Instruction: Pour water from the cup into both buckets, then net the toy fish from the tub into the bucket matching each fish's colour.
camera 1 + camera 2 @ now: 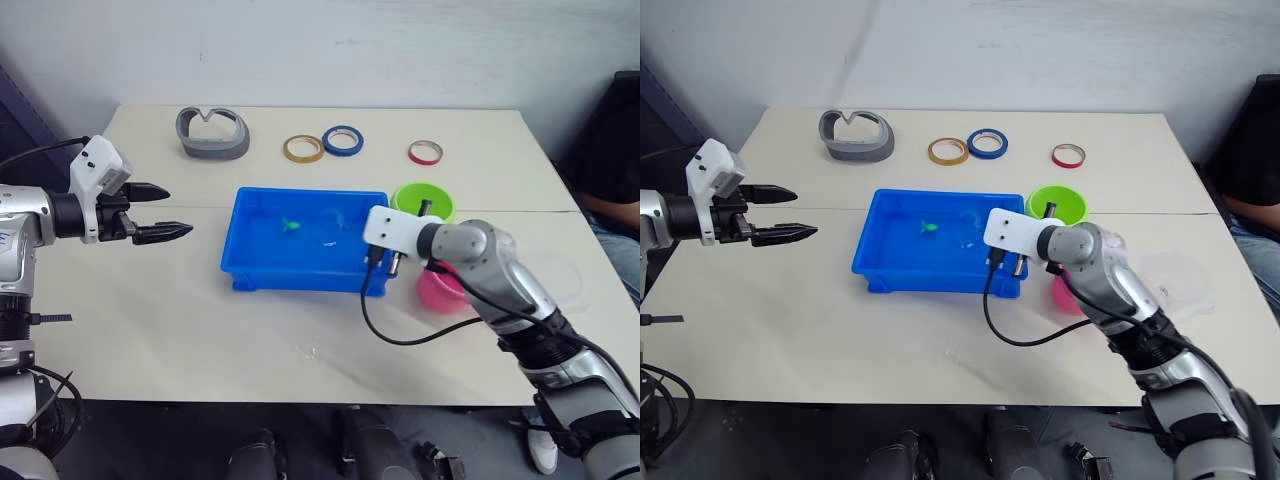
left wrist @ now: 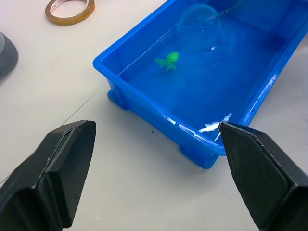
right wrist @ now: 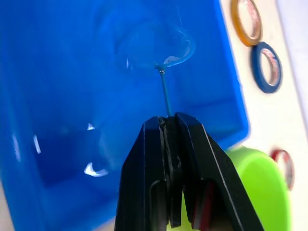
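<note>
The net (image 3: 159, 48) has its hoop dipped in the water of the blue tub (image 1: 250, 275), with the one green toy fish (image 2: 168, 61) I can see lying just beside the hoop, not in it. My right gripper (image 3: 169, 126) is clamped on the net's thin handle, above the tub's end nearest the lime green bucket (image 1: 404, 197); the pink bucket (image 1: 440, 290) sits just beside that one, and the clear cup (image 1: 1180, 277) beyond it. My left gripper (image 1: 165, 211), fingers spread wide, hangs off the tub's opposite end, holding nothing. Risk, as I judge it: the thin handle twisting between my pads, tipping the hoop so the fish slides out over the rim.
</note>
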`<state>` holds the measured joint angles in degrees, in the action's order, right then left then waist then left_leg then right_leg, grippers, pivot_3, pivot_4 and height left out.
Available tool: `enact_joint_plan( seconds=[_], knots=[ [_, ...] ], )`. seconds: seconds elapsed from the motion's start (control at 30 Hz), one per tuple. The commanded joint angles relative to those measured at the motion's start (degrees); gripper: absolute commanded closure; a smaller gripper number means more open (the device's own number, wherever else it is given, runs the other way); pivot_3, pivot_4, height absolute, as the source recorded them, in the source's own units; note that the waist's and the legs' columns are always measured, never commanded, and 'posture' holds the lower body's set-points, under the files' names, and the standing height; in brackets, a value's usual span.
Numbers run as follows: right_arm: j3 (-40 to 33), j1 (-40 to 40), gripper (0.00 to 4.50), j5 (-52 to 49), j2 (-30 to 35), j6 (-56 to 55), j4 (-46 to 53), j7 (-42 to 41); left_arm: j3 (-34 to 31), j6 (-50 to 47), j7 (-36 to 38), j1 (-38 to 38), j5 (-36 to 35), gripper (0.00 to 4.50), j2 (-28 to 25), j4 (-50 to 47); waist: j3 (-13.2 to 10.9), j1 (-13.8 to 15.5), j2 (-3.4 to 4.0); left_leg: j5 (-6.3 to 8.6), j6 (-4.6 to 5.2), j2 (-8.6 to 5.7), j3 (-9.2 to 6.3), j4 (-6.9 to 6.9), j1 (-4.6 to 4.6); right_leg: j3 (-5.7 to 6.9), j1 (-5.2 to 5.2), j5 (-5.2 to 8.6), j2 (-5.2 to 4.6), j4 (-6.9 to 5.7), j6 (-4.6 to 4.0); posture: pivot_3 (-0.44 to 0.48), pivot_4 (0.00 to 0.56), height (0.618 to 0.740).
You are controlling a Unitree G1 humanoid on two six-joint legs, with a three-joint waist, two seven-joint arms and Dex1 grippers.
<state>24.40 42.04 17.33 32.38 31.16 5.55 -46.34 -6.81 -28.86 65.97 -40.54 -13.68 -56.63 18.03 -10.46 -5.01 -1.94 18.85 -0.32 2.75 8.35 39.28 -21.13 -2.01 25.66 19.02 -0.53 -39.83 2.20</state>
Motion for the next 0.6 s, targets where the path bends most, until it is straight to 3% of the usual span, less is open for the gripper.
enact_joint_plan(
  seconds=[0.03, 0.2, 0.4, 0.6],
  knots=[
    [-0.33, 1.91, 4.50, -0.09, -2.95, -0.49, -0.68, 1.04, -2.21, -0.68, -0.54, 0.69, -1.42, 0.04, -1.44, -2.58, 0.00, 0.07, 0.00, 0.00, 0.00, 0.00, 0.00, 0.00, 0.00, 0.00, 0.00, 0.00, 0.00, 0.01, 0.00, 0.000, 0.150, 0.738],
    [-0.80, 2.15, 4.50, -1.16, -7.30, 1.28, -3.09, 1.60, -2.26, -1.41, -0.89, 1.22, -1.95, 0.04, -1.43, -3.67, 0.02, 0.15, -0.03, 0.00, 0.00, -0.02, -0.01, 0.00, -0.02, 0.01, 0.00, 0.00, -0.03, 0.03, 0.00, 0.000, 0.150, 0.738],
    [-7.17, 3.46, 4.50, -7.69, -16.65, 8.86, -8.19, 5.35, -2.47, -2.42, -1.36, 1.94, -2.73, 0.04, -1.73, -5.12, 0.02, -0.09, -0.04, 0.00, 0.00, 0.01, 0.00, 0.00, -0.01, 0.02, 0.00, 0.00, -0.01, -0.03, 0.00, 0.000, 0.150, 0.738],
    [-12.53, 5.55, 4.50, -12.61, -19.42, 11.85, -10.33, 7.53, -2.79, -3.61, -1.72, 2.25, -3.07, 0.04, -1.75, -6.63, 0.04, 0.08, -0.07, 0.00, 0.00, -0.02, -0.02, 0.00, -0.05, 0.04, 0.01, 0.00, -0.04, 0.02, 0.00, 0.000, 0.150, 0.738]
  ],
)
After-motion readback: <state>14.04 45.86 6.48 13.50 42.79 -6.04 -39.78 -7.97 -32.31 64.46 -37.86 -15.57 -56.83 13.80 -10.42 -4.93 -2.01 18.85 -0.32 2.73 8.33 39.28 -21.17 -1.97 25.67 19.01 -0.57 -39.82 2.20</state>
